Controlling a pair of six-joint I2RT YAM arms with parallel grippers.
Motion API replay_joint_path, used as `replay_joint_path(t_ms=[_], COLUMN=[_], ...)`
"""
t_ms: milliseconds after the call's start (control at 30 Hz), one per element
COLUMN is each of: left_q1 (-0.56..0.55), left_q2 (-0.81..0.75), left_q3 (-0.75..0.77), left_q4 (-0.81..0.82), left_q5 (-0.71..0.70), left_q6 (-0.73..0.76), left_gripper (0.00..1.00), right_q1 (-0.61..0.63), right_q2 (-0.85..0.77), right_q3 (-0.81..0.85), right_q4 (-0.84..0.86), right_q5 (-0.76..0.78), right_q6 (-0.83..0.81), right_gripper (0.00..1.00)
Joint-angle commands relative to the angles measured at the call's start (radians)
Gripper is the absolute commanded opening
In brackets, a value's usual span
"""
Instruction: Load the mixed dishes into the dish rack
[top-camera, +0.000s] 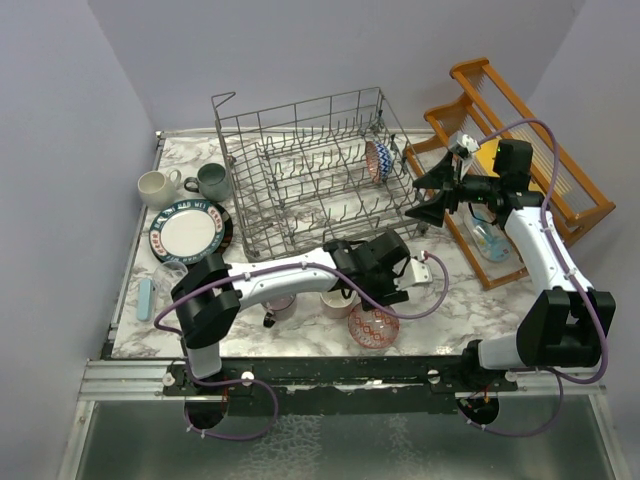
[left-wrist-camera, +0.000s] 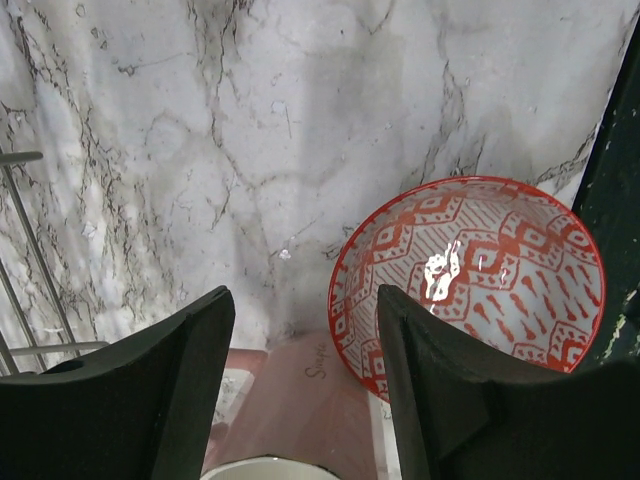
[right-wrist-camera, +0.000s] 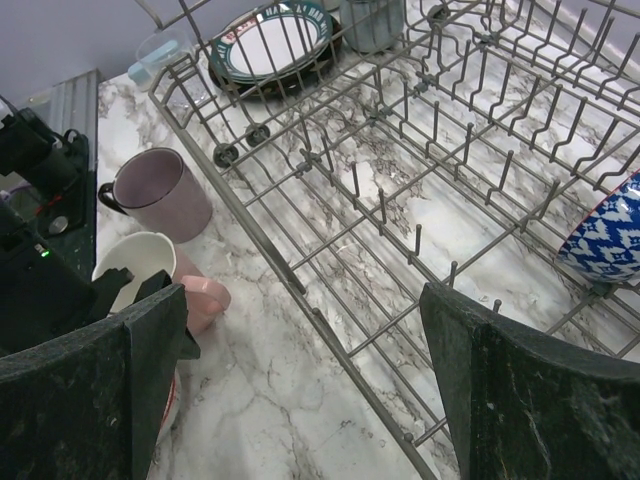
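My left gripper (top-camera: 352, 288) (left-wrist-camera: 300, 300) is open, both jaws beside the cream mug with the pink handle (left-wrist-camera: 300, 400) (top-camera: 335, 302) (right-wrist-camera: 150, 272). A red-and-white bowl (top-camera: 373, 326) (left-wrist-camera: 470, 275) sits on the marble just beside the mug. The purple mug (top-camera: 281, 306) (right-wrist-camera: 160, 190) stands partly under the left arm. A second patterned bowl (top-camera: 378, 160) (right-wrist-camera: 605, 235) stands in the grey wire dish rack (top-camera: 300, 175) (right-wrist-camera: 400, 170). My right gripper (top-camera: 418, 198) (right-wrist-camera: 300, 300) is open and empty at the rack's right near corner.
The plate (top-camera: 190, 231), white mug (top-camera: 155, 187) and grey-green mug (top-camera: 212, 181) sit left of the rack. A clear cup (top-camera: 170, 272) and a pale blue item (top-camera: 146, 298) lie near the left edge. The wooden slatted rack (top-camera: 520, 150) stands at the right.
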Motion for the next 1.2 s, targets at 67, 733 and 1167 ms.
replay_joint_path(t_ms=[67, 733, 1167], left_q1=[0.018, 0.182, 0.44], left_q2=[0.017, -0.377, -0.855], left_q3=[0.045, -0.239, -0.455], left_q4=[-0.049, 0.54, 0.656], left_q5=[0.061, 0.105, -0.268], left_q6=[0.053, -0.217, -0.375], left_gripper=[0.62, 0.73, 0.99], right_q1=[-0.012, -0.026, -0.028], right_q2=[-0.013, -0.043, -0.104], right_q3=[-0.009, 0.019, 0.198], right_q4=[0.015, 0.017, -0.069], right_q5=[-0.002, 0.14, 0.579], right_q6=[-0.008, 0.026, 0.167], right_gripper=[1.0, 1.0, 1.0])
